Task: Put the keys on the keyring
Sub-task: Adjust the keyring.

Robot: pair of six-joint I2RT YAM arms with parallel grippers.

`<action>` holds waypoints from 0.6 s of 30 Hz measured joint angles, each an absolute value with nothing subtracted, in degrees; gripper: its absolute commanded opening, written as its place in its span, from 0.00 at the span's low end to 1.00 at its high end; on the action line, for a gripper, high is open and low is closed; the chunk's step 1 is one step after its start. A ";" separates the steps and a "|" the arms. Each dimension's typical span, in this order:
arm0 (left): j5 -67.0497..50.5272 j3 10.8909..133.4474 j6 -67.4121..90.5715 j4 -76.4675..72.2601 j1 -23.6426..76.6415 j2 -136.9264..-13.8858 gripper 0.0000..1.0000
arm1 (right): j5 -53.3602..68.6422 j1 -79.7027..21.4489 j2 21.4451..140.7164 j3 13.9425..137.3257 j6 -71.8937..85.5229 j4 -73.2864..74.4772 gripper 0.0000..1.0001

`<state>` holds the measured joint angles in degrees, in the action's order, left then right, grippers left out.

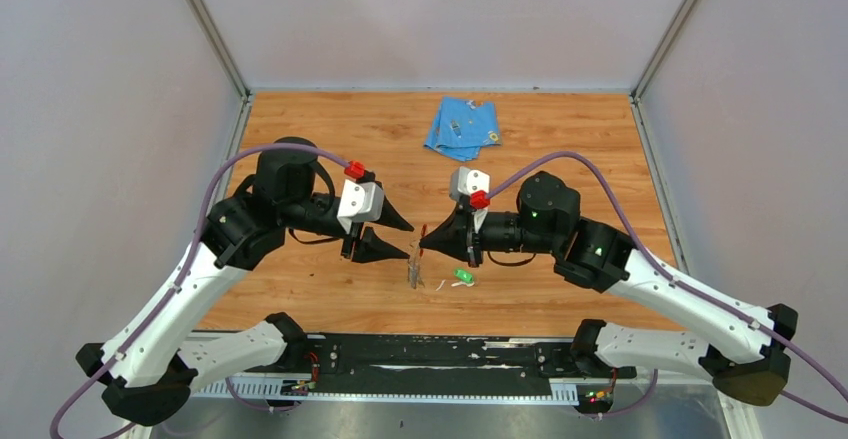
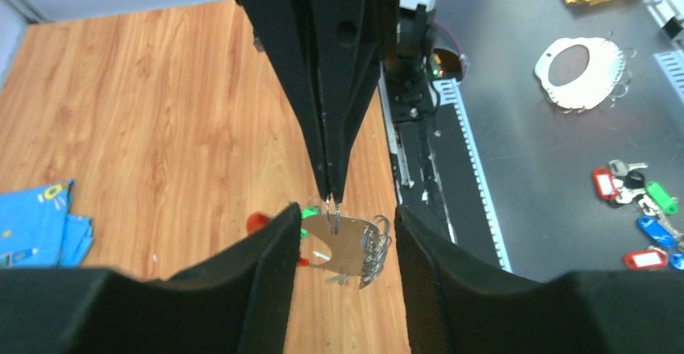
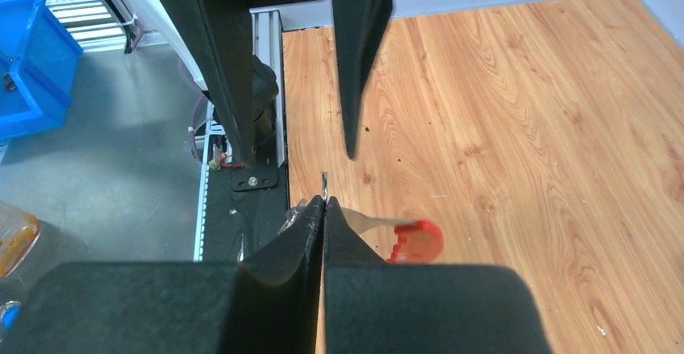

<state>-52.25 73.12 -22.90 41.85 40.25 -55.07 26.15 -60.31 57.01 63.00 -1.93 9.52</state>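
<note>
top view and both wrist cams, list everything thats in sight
keyring: 1, silver, hanging from the right gripper
green key: 1, green, on the table near the keyring
red-headed key: 1, red, beside the right gripper
cloth: 1, blue, far end of table
spare tagged keys: several, mixed colours, on the grey surface off the table
left gripper: 1, black, open, facing the keyring
right gripper: 1, black, shut on the keyring

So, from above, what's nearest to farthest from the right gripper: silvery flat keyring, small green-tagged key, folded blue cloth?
1. Silvery flat keyring, in the right gripper.
2. Small green-tagged key, on the table nearby.
3. Folded blue cloth, far edge.
</note>
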 measured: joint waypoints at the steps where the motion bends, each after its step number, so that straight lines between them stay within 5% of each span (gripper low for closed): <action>1: -52.49 73.47 -22.33 41.74 40.27 -55.00 0.53 | 25.43 -60.31 56.27 62.13 -1.34 9.06 0.00; 18: -50.04 65.10 -14.83 36.36 39.81 -53.17 0.47 | 22.50 -60.31 49.32 53.25 5.87 -3.88 0.00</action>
<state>-50.04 65.10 -14.83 36.36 39.81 -53.17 22.50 -60.31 49.32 53.25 5.87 -3.88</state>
